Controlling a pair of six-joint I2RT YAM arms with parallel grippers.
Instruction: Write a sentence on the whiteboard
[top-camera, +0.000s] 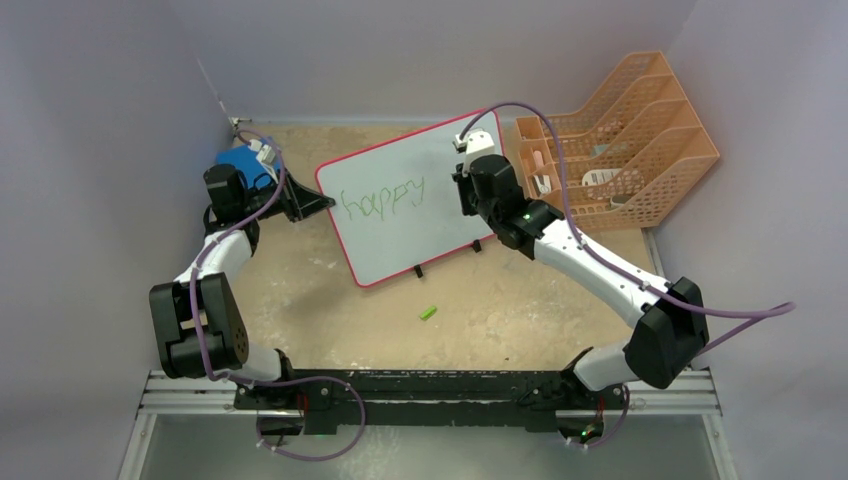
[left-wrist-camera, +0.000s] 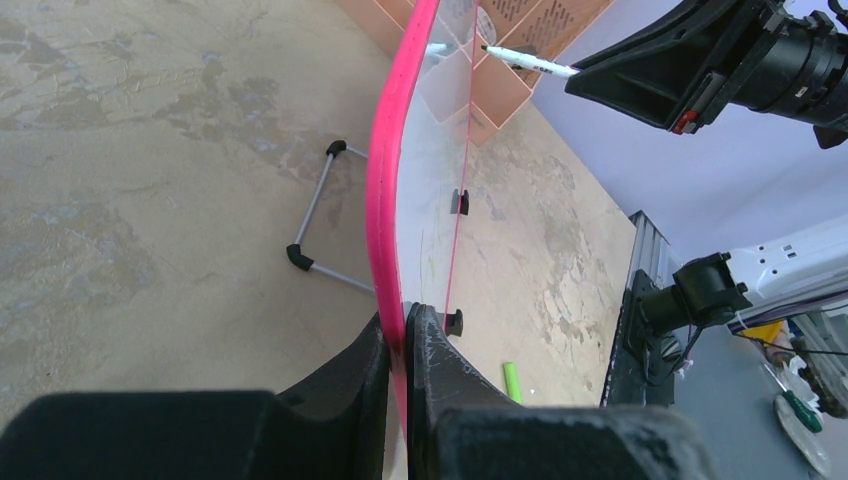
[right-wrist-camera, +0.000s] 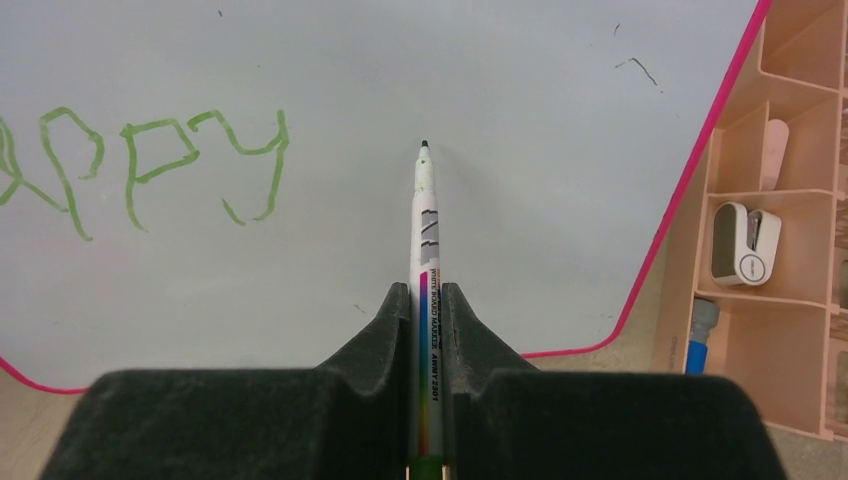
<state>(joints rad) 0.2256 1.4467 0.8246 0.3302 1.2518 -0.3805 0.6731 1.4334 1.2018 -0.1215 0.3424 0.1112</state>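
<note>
The whiteboard, white with a red rim, stands tilted on the table's middle. Green letters of the sentence read "happy" on its left half; the right wrist view shows the letters "appy". My left gripper is shut on the board's left rim, one finger on each face. My right gripper is shut on a white marker. Its tip points at bare board just right of the "y". In the left wrist view the marker tip hangs a small gap off the surface.
An orange file organiser stands at the back right, close to the board's right edge, holding small white items. A green marker cap lies in front of the board. A blue pad sits behind my left arm. The board's wire stand juts behind it.
</note>
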